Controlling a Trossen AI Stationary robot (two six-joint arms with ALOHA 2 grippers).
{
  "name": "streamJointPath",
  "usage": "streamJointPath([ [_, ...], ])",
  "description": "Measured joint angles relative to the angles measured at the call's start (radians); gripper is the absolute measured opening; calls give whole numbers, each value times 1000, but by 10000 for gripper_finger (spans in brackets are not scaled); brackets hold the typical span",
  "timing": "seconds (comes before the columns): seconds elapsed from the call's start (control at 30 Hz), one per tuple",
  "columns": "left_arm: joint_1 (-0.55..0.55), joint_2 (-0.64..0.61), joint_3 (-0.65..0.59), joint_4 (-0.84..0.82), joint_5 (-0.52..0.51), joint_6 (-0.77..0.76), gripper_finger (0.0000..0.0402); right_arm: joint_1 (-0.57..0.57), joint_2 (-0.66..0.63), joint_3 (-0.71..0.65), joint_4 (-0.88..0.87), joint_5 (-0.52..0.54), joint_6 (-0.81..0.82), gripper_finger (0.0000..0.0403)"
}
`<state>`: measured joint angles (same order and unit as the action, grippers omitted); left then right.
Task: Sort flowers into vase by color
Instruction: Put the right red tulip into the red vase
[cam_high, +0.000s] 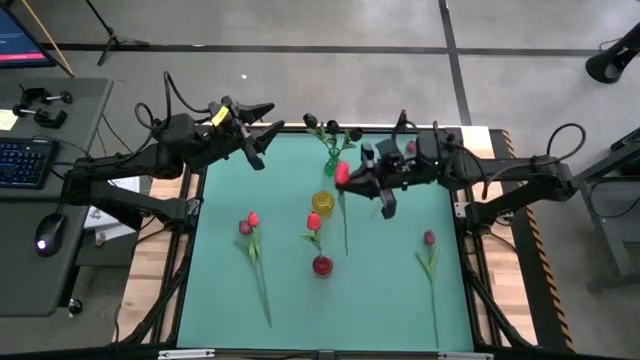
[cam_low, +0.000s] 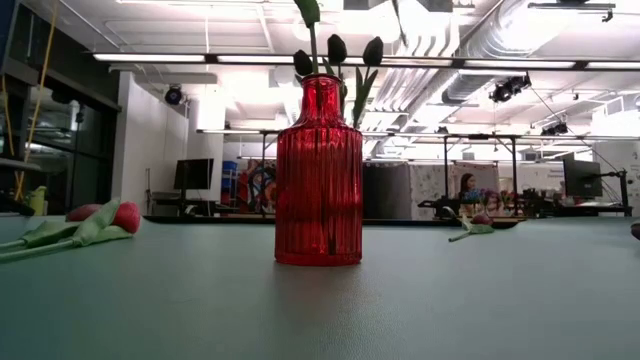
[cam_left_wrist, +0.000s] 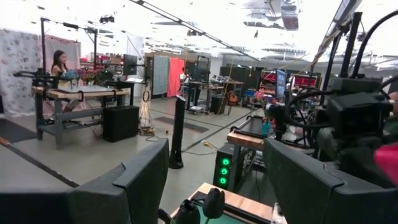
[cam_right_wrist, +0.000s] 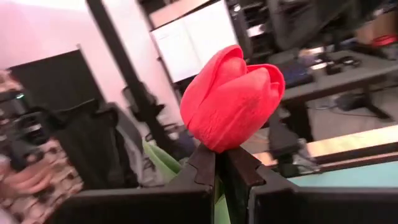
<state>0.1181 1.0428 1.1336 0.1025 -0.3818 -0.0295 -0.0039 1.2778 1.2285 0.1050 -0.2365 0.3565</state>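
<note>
My right gripper (cam_high: 352, 178) is over the table's far middle, just past the yellow vase (cam_high: 322, 202), and is shut on a bright red tulip (cam_right_wrist: 233, 96). My left gripper (cam_high: 255, 148) hangs open over the far left corner, touching nothing. A red ribbed vase (cam_low: 320, 180) stands nearer the near edge, with a red-pink tulip (cam_high: 313, 222) sticking out of it. Three near-black tulips (cam_high: 333, 126) rise by the far edge. Two tulips (cam_high: 250, 222) lie flat on the left of the mat, and a crimson one (cam_high: 428, 238) lies on the right. My right gripper pinches the red tulip between its two fingers (cam_right_wrist: 205, 165) on the stem just under the head (cam_right_wrist: 217, 148). The head stands out past the fingertips. The stem (cam_high: 346, 225) trails toward the near edge; I cannot tell whether its end touches the mat.
The green mat (cam_high: 400, 300) has free room along its near edge between the lying flowers. Wooden table borders (cam_high: 160, 260) frame the mat. A desk with a keyboard (cam_high: 25, 160) and a mouse stands to the left. A person sits far off in the room.
</note>
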Motion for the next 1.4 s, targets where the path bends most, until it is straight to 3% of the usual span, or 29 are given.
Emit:
streamJointPath([
  [0.47,0,0,0,19,-21,-38,248,27,152,-1,245,-166,-87,0],
  [0.63,0,0,0,17,-22,-38,248,31,185,-1,321,-179,-88,0],
  [1.23,0,0,0,18,-23,-38,248,44,224,-1,257,-181,-156,0],
  [1.4,0,0,0,18,-22,-38,248,44,224,-1,203,-185,-85,0],
])
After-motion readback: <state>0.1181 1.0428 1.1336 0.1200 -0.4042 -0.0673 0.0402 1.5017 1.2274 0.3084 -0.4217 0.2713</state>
